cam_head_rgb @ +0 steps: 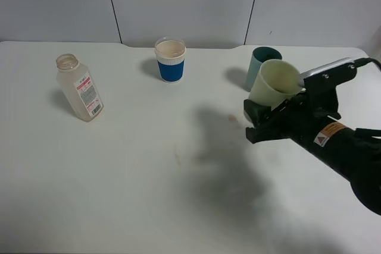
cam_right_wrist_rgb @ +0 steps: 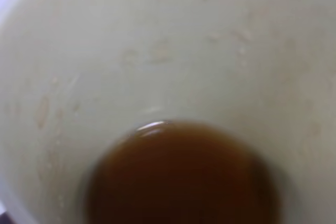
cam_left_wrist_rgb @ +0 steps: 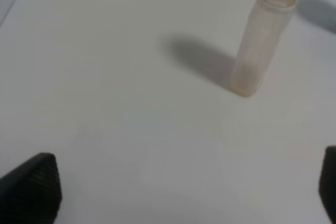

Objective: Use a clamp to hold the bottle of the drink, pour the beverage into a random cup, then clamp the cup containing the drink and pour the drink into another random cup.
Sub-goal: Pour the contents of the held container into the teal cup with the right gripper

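My right clamp (cam_head_rgb: 265, 120) is shut on the wall of the pale yellow-green random cup (cam_head_rgb: 275, 82) and holds it tilted above the table, mouth facing up and to the right. Just behind it stands the teal cup (cam_head_rgb: 259, 59), partly hidden. The right wrist view looks into the held cup (cam_right_wrist_rgb: 157, 51), with brown beverage (cam_right_wrist_rgb: 181, 177) pooled at its bottom. The bottle (cam_head_rgb: 79, 87), uncapped and nearly empty, stands at the far left. In the left wrist view my left gripper (cam_left_wrist_rgb: 181, 195) is open and apart from the bottle (cam_left_wrist_rgb: 262, 40).
A white cup with a blue band (cam_head_rgb: 171, 60) stands at the back centre. Small brown drips (cam_head_rgb: 232, 118) mark the white table (cam_head_rgb: 119, 194) near the held cup. The left arm does not show in the high view.
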Controlling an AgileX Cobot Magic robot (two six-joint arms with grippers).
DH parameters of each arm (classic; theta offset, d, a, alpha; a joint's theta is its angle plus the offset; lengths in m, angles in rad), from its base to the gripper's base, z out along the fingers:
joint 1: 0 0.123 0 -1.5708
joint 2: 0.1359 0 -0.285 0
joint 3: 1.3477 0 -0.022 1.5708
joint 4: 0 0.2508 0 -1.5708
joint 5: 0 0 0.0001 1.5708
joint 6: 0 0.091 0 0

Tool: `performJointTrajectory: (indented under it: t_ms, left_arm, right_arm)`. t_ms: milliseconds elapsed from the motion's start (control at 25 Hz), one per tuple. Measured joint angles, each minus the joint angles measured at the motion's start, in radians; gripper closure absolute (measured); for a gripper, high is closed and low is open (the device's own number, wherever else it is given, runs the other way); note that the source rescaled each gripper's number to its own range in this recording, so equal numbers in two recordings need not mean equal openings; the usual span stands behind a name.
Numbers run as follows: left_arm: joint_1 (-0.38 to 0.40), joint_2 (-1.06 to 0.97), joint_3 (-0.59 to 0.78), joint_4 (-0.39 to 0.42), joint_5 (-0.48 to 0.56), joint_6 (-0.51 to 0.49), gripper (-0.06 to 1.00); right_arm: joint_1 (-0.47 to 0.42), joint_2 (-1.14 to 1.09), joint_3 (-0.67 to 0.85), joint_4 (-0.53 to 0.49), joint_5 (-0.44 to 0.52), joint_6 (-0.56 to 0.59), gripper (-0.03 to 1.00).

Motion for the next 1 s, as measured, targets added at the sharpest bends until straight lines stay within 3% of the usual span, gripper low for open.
performJointTrajectory:
  t_ms: [200,440,680,840,1000]
  left_arm:
    - [0.0,0.0,0.0,0.0,0.0,0.0,-0.06]
    - [0.0,0.0,0.0,0.0,0.0,0.0,-0.06]
    - [0.0,0.0,0.0,0.0,0.0,0.0,-0.06]
    - [0.0,0.0,0.0,0.0,0.0,0.0,-0.06]
    - [0.0,0.0,0.0,0.0,0.0,0.0,-0.06]
  right_arm:
    - [0.0,-0.114,0.001,0.08,0.051,-0.05,0.95]
    - [0.0,-0.209,0.0,0.316,0.117,-0.142,0.95]
    - [0.0,-0.292,0.0,0.391,0.209,-0.216,0.95]
    - [0.0,-0.317,0.0,0.386,0.254,-0.169,0.95]
    - [0.0,-0.317,0.0,0.346,0.278,-0.021,0.95]
